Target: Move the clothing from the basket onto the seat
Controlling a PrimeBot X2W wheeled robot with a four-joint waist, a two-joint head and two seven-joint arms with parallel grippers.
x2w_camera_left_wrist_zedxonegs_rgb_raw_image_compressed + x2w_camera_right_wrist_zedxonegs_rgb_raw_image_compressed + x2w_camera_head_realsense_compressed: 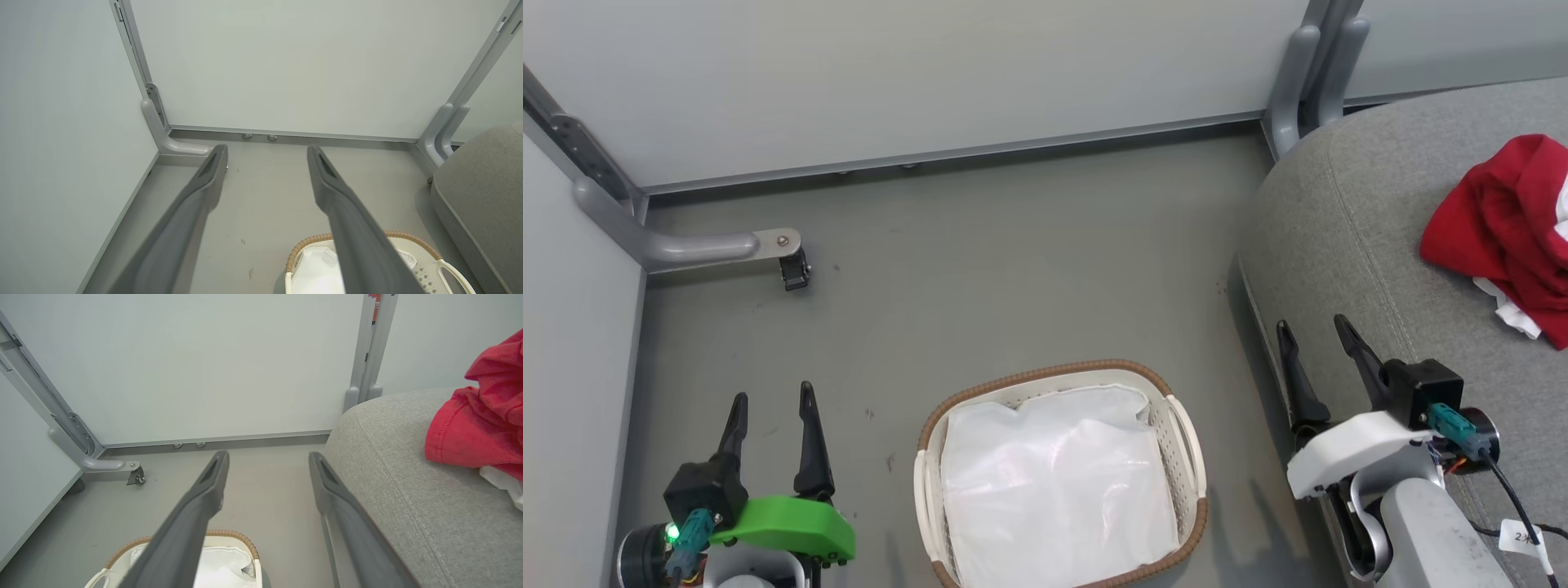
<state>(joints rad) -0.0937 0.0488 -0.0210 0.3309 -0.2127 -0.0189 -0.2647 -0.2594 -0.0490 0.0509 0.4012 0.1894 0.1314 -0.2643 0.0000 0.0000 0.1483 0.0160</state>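
Observation:
The basket [1184,457] stands on the floor at the bottom centre of the head view, holding a plain white sheet [1054,482]. Red clothing [1503,220] lies crumpled on the grey seat [1347,220] at the right. My left gripper [772,400] is open at the lower left, over bare floor, left of the basket. At the seat's left edge my right gripper [1315,327] is open, with nothing between its fingers. The left wrist view shows the basket [310,241] rim under the open left gripper [267,151]. The right wrist view shows the seat [392,457], the clothing [470,428] and the open right gripper [267,455].
Pale grey partition walls [890,73] close off the back and left. A metal foot with a caster [792,269] juts onto the floor at the left, and a grey post [1307,73] rises behind the seat's corner. Grey floor [1013,269] lies between basket and wall.

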